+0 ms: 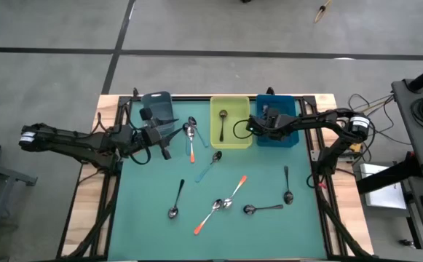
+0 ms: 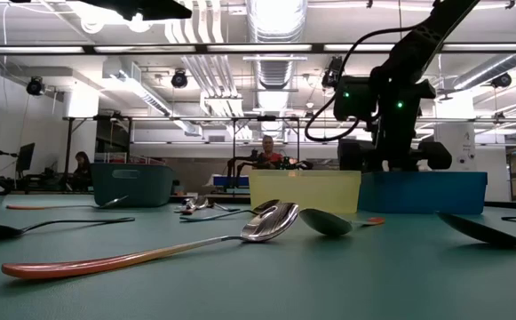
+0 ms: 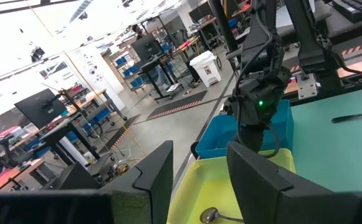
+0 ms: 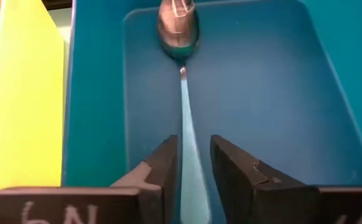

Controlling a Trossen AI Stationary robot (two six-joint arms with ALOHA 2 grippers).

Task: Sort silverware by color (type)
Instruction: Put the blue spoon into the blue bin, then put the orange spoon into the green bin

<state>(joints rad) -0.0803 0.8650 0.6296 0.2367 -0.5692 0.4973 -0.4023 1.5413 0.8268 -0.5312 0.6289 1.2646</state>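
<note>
My right gripper (image 4: 194, 162) hangs inside the blue bin (image 4: 280, 99) at the table's far right, pointing steeply down. It is open. A pale blue-handled spoon (image 4: 184, 93) lies in the bin, its bowl away from the gripper. Its handle runs between the two fingers, with a gap showing at the side. My left gripper (image 3: 199, 180) stands open and level at the far left, beside the grey-blue bin (image 1: 156, 108), with nothing in it. A black-handled spoon (image 1: 222, 124) lies in the yellow bin (image 1: 230, 138). Several spoons with orange, black and pale handles lie loose on the green mat (image 1: 145, 218).
Three bins stand in a row along the far edge. Loose spoons spread over the mat: an orange one (image 1: 191, 149) and a pale one (image 1: 211, 166) near the bins, orange and black ones (image 1: 234, 191) (image 1: 263, 209) (image 1: 176, 200) farther forward. The mat's near left corner is bare.
</note>
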